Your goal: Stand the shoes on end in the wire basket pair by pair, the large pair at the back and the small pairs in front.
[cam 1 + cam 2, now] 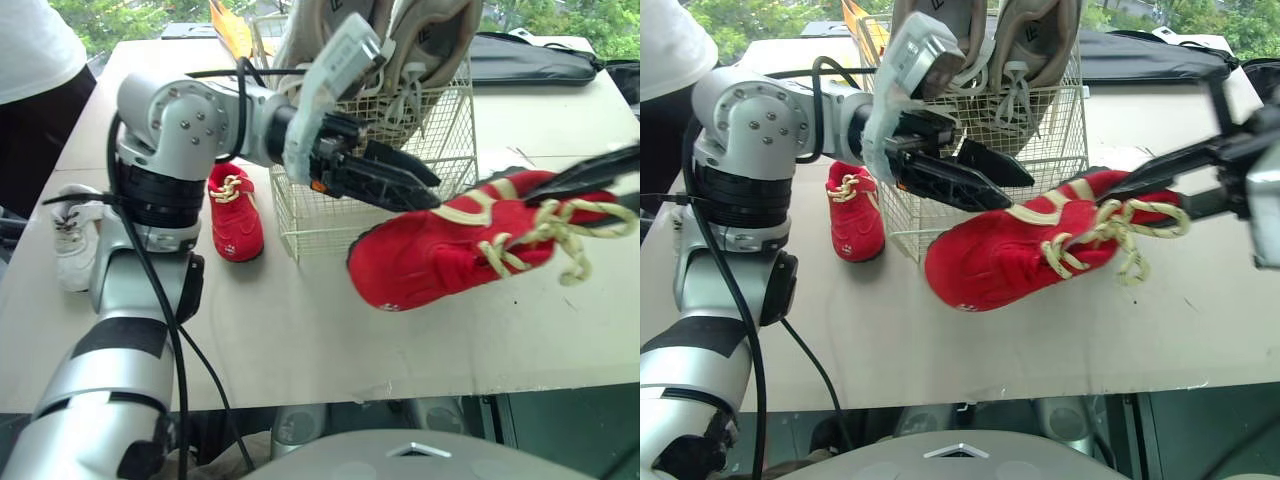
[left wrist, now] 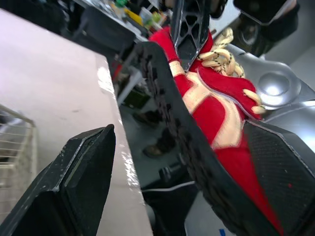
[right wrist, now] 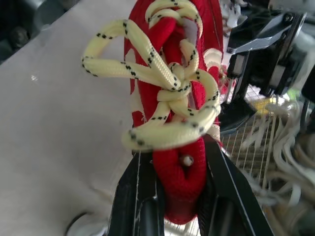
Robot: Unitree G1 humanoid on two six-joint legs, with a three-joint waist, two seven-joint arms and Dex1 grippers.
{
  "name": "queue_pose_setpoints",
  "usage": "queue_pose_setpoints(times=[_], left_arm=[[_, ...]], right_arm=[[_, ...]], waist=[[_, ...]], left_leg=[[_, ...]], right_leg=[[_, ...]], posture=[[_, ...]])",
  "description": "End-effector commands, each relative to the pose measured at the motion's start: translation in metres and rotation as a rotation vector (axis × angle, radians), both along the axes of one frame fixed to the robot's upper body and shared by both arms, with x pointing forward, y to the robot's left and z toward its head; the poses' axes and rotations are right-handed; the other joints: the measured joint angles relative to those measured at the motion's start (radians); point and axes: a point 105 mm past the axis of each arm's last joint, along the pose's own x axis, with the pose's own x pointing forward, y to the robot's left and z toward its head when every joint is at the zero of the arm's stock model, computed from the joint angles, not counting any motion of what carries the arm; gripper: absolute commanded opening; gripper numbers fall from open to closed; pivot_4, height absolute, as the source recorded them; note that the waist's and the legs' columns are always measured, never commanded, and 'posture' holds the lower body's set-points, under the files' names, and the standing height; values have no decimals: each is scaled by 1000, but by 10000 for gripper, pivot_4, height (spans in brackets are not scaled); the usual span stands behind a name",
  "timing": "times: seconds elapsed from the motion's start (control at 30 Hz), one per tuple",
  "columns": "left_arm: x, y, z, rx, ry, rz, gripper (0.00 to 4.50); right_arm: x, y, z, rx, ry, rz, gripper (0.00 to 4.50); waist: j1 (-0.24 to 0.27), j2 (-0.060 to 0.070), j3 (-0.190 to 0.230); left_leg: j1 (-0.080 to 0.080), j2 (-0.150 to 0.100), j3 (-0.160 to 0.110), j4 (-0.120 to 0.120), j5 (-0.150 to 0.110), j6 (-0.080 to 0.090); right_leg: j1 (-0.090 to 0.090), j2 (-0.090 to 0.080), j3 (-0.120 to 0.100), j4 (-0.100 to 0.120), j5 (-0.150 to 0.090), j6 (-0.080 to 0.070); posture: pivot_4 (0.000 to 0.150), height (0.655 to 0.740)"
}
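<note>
My right gripper (image 1: 535,197) is shut on a red shoe with cream laces (image 1: 440,255), pinching its upper (image 3: 179,189) and holding it tilted in the air in front of the wire basket (image 1: 330,225). My left gripper (image 1: 435,193) is open at the shoe's other end. The sole (image 2: 182,142) lies between its spread fingers (image 2: 74,187), which have not closed on it. The matching red shoe (image 1: 235,210) lies on the table left of the basket. A small white shoe (image 1: 75,235) lies further left. Two large beige shoes (image 1: 400,40) stand on end at the basket's back.
A person in a white shirt (image 1: 30,50) stands at the table's far left corner. A black bag (image 1: 530,60) lies behind the basket to the right, and a yellow object (image 1: 230,30) behind it to the left. The table's front edge (image 1: 400,385) is near.
</note>
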Motion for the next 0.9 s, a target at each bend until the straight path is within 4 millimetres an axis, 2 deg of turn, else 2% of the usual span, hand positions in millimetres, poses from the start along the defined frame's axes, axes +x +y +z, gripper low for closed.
queue_pose_setpoints(times=[0.03, 0.07, 0.17, 0.3, 0.4, 0.43, 0.6, 0.67, 0.73, 0.83, 0.9], left_arm=[[-11, 1, -6, 55, -5, -45, 45000], [-13, 1, -8, 60, -2, -54, 45000], [-19, 4, -8, 62, 24, -89, 37314], [-18, 6, -8, 57, 33, -72, 19666], [-14, 9, -6, 31, 44, -29, 8852], [-13, 11, -6, 24, 50, -18, 7095], [-8, 15, -1, -41, 70, 44, 6235], [-4, 21, 3, -109, 65, 98, 6202], [2, 24, 9, -215, -7, 178, 6195], [7, 22, 11, -383, -153, 301, 6171], [7, 23, 6, -434, -198, 340, 6133]], right_arm=[[7, 4, 14, -13, -57, 20, 356], [8, 7, 15, -12, -62, 28, 350], [11, 10, 15, -20, -60, 44, 306], [10, 11, 10, -34, -33, 39, 301], [7, 6, 6, -69, 160, -76, 300], [7, 6, 6, -66, 186, -86, 5297], [10, 4, 7, -11, 149, -105, 30981], [15, -10, 7, 42, 184, -224, 38533], [26, -22, 11, 165, 210, -369, 39518], [38, -37, 7, 333, 274, -541, 39518], [39, -41, 2, 505, 430, -641, 39518]], waist=[[1, 0, 0], [2, 0, 0], [13, 0, 0], [18, 0, 0], [20, 1, 0], [19, 1, 0], [13, 0, 0], [16, 0, 0], [18, 1, 0], [21, 0, 0], [20, -1, -1]], left_leg=[[-1, 0, -1, 0, 0, 0], [-4, 0, -2, 0, 0, 0], [-13, 1, -6, 1, 1, -1], [-17, -1, -10, 1, 1, -1], [-17, -1, -10, 2, 1, -1], [-17, -2, -10, 2, 1, -1], [-16, -3, -10, 4, -1, 3], [-16, -3, -11, 5, -1, 3], [-16, -2, -12, 7, -1, 2], [-18, -2, -12, 10, -1, 1], [-18, -1, -12, 12, 1, -1]], right_leg=[[-2, 0, -1, 1, 0, 0], [-5, 0, -1, 2, 0, 0], [-12, 0, -4, 3, 0, -1], [-15, -5, -7, 3, 0, 0], [-15, -8, -8, 3, 0, 0], [-14, -8, -8, 3, 0, 0], [-14, -8, -8, 7, 0, 0], [-14, -8, -9, 8, 0, 0], [-14, -8, -10, 10, 0, 0], [-14, -11, -9, 12, 0, 1], [-13, -12, -10, 13, 0, 1]], posture=[[1500, 7400], [1500, 7400], [1500, 7400], [1500, 7400], [1500, 7400], [1500, 7400], [1500, 7400], [1500, 7400], [1500, 7400], [1500, 7400], [1500, 7400]])
